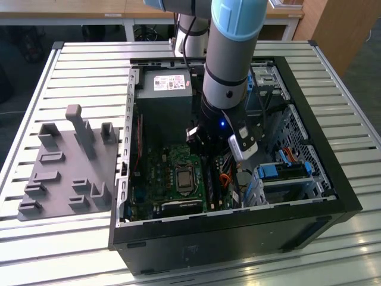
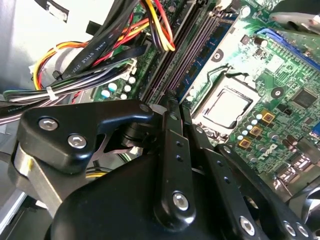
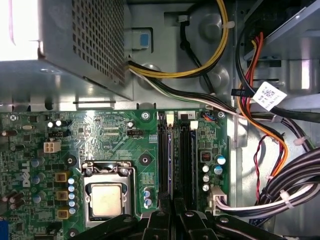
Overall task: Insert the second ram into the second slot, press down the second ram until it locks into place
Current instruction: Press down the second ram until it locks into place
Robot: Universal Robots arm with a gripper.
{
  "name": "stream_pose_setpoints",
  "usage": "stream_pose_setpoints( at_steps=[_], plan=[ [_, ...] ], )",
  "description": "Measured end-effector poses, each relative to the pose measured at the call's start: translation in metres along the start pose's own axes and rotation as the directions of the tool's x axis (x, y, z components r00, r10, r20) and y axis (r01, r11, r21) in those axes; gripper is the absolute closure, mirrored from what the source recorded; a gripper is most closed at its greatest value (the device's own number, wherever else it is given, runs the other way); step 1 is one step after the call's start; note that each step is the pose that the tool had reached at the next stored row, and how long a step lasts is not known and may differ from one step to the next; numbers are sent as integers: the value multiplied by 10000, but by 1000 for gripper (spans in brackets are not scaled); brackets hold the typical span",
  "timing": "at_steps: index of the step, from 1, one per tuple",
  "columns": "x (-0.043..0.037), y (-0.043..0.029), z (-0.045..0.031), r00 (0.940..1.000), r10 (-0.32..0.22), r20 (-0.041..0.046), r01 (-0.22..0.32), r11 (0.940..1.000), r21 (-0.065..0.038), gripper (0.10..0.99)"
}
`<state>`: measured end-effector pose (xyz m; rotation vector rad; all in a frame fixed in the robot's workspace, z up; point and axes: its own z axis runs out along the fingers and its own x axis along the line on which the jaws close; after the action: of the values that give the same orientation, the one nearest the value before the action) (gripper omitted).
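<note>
Computer case [image 1: 178, 250], black and lying open on a slatted metal desk [image 1: 89, 65], fills the middle of the exterior view. One robot arm [image 1: 229, 53], grey with a light blue joint cap, reaches straight down into the case, and its tool [image 1: 205, 138] sits low over the green motherboard [image 1: 152, 179]. In both wrist views the tool's black fingers [image 2: 172, 150] lie close together, clenched, directly above the memory slots [image 3: 176, 155]. These slots are dark parallel channels just beside the square processor socket [image 3: 106, 195], on the side toward the bundled black, orange and yellow cables [image 3: 280, 165]. The second ram [image 3: 171, 157] appears as a thin stick standing on edge in one slot, running away from the fingertips; whether the fingers touch it cannot be told. A grey power supply [image 1: 164, 89] sits at the far end of the case. On the exterior view's left, a grey holder plate [image 1: 65, 173] with upright pegs rests on the desk, well apart from the case.
</note>
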<state>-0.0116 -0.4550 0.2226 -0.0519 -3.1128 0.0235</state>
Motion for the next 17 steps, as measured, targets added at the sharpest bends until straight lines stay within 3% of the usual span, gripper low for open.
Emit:
stream_pose_setpoints(
  at_steps=[17],
  plan=[
    [-17,4,38,9999,-112,2,112,9999,-23,949]
  ],
)
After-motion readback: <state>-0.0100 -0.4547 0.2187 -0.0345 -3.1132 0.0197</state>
